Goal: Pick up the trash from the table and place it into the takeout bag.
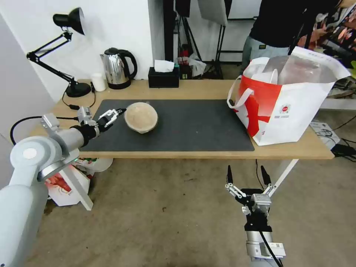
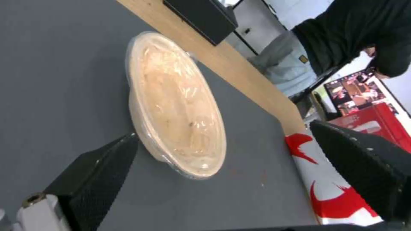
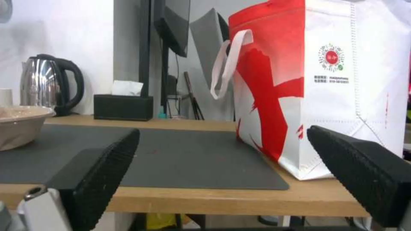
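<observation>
A beige lidded round bowl [image 1: 141, 117] sits on the dark grey mat [image 1: 193, 126] of the light-wood table [image 1: 207, 89]. My left gripper [image 1: 116, 113] is open just left of the bowl, fingertips close to its rim; in the left wrist view the bowl [image 2: 175, 106] lies beyond the open fingers [image 2: 96, 175]. The takeout bag [image 1: 287, 98], white with a red panel and foil lining, stands open at the table's right end, with something white inside. My right gripper [image 1: 246, 176] hangs open below the table's front edge, facing the bag [image 3: 317, 83] and the bowl [image 3: 19, 126].
Along the table's back edge stand a black desk lamp [image 1: 70, 52], a small white cup [image 1: 98, 81], a steel kettle [image 1: 116, 68] and a black tissue box [image 1: 163, 76]. A red-and-white package [image 1: 65, 187] lies on the floor by the left table leg. A person stands behind the bag.
</observation>
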`<state>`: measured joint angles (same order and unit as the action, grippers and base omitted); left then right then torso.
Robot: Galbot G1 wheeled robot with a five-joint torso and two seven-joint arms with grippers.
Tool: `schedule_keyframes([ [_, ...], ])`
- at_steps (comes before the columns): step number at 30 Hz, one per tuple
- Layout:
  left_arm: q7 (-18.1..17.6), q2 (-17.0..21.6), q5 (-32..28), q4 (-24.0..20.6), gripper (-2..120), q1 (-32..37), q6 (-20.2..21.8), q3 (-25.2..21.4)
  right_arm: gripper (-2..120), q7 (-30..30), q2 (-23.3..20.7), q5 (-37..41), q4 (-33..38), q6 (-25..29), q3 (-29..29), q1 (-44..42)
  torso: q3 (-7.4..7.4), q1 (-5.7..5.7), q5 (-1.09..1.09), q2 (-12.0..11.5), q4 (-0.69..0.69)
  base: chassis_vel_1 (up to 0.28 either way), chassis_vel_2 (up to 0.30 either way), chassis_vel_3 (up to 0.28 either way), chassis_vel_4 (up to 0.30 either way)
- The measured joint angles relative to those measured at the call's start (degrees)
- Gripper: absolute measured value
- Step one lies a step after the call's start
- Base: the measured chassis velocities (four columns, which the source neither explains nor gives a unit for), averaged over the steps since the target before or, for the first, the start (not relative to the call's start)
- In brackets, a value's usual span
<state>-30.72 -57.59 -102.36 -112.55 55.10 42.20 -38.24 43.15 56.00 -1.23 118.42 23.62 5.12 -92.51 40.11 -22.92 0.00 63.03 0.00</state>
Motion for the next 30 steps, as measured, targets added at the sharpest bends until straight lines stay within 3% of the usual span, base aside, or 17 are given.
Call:
schedule_keyframes([
  [30,3.5,-0.6,-1.0,7.0,100,-2.2,0.0,3.1,100,0.0,0.0,0.0,0.0,0.0,0.0,0.0,-0.01,0.00,0.00,0.0,0.00,0.000,0.000,0.000,0.000],
])
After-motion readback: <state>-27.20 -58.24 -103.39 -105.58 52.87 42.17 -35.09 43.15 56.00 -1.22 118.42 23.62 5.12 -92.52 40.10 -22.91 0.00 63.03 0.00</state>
